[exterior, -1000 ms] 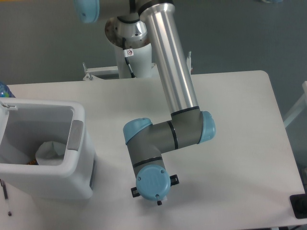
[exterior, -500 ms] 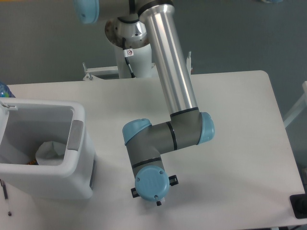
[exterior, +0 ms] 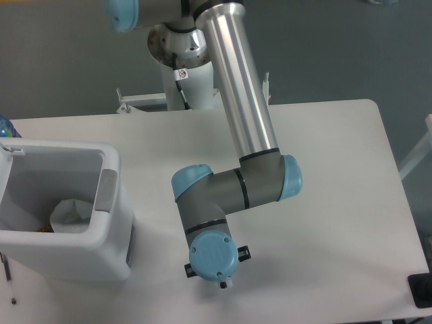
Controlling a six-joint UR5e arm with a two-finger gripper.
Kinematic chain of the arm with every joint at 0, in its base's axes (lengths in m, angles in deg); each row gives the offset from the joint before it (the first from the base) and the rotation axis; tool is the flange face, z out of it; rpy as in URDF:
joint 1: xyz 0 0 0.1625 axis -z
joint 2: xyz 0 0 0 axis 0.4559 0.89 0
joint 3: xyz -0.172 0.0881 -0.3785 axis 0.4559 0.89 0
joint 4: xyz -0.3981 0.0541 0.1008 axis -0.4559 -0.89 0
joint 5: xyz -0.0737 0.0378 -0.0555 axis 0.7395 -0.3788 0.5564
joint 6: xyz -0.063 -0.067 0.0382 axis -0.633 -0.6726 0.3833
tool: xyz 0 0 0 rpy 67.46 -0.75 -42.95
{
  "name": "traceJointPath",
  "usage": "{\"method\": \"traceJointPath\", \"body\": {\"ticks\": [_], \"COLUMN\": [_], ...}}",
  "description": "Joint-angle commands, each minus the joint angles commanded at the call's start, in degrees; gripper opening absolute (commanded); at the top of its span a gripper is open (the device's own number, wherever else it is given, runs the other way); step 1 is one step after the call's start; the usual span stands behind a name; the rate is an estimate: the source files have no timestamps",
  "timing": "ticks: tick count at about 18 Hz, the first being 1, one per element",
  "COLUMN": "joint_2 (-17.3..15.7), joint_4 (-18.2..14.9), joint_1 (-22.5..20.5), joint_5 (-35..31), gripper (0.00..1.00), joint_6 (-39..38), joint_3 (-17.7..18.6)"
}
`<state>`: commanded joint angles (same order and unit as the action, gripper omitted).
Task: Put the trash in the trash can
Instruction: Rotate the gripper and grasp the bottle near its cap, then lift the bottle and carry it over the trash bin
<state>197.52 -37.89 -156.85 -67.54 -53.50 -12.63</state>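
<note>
the gripper (exterior: 213, 277) sits under the arm's last wrist joint (exterior: 213, 256), near the front edge of the table (exterior: 337, 202), and the blue cap of that joint hides it almost wholly; only small dark bits poke out at the sides and a pale tip below. whether the jaws are released, clenched or grasping anything, i cannot tell. only the bottle's pale tip shows just below the wrist, so its long axis and cap direction cannot be read from this view.

moving outward, the grey forearm runs up and right to the elbow, then the silver upper arm (exterior: 239, 88) climbs to the base at the far edge.

to the left stands the trash can (exterior: 108, 202), well apart from the wrist, its grey handle patch on the rim facing the arm. inside it lies the paper cup (exterior: 71, 214), its open white mouth turned upward toward the camera, the narrow end buried below.

as a judgement: the cup part looks done; the bottle is mostly hidden under the wrist.
</note>
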Motion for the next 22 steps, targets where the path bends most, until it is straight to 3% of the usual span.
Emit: {"method": "traceJointPath", "body": {"ticks": [3,9,18,22], "joint_2": [-0.88,-4.13,-11.59,-15.72], "joint_4": [0.26,6.59,7.90,13.52], "joint_1": [-0.35,-0.97,-2.11,-2.02], "joint_5": [0.18,4.12,12.21,17.83], "gripper": [0.51,0.49,0.49,0.49], "joint_6": [0.44,0.62,2.99,2.99], "joint_3": [0.00,0.00,0.09,0.09]}}
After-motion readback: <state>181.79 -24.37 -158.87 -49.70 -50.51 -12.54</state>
